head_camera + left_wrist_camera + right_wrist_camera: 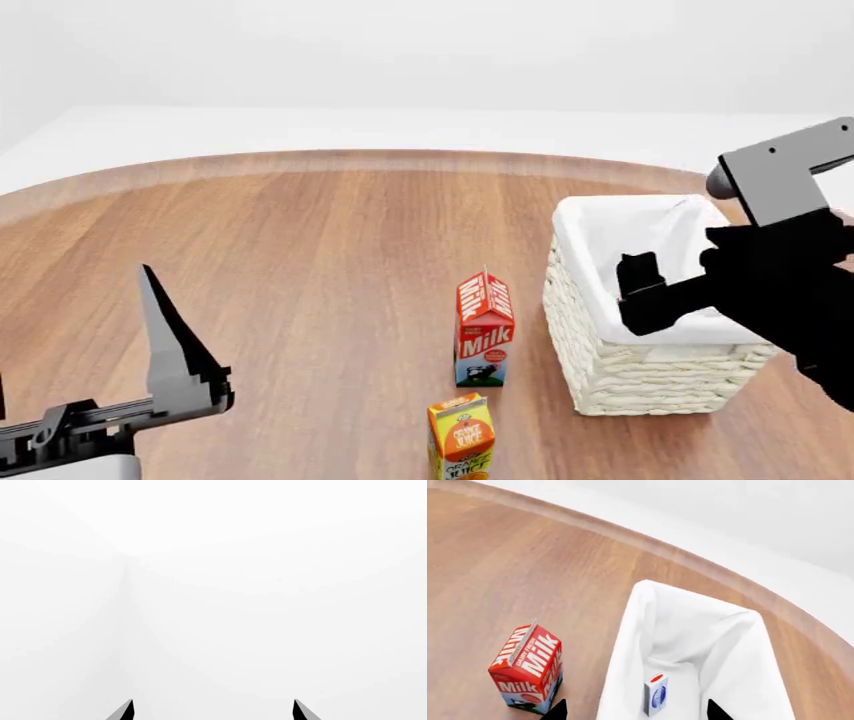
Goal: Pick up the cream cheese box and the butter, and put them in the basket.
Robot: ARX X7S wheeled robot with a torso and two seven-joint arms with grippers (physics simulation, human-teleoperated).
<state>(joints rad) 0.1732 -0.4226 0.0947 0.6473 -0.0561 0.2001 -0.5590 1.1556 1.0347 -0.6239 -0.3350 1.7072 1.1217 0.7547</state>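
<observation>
The cream cheese box [655, 694], small and white with a blue mark, stands on edge inside the basket [635, 630] on the white liner. My right gripper [635, 711] hangs above it, open, with its jaws wide apart and not touching the box. In the head view the right gripper [667, 295] is over the basket [654, 375] at the right. My left gripper [80, 335] is open and empty at the near left, raised above the table; the left wrist view shows it [213, 710] against plain white. The butter is out of view.
A red-and-white milk carton [483, 325] stands just left of the basket and also shows in the right wrist view [527, 667]. An orange juice carton [463, 435] stands nearer me. The round wooden table [307, 260] ends in a curved far edge.
</observation>
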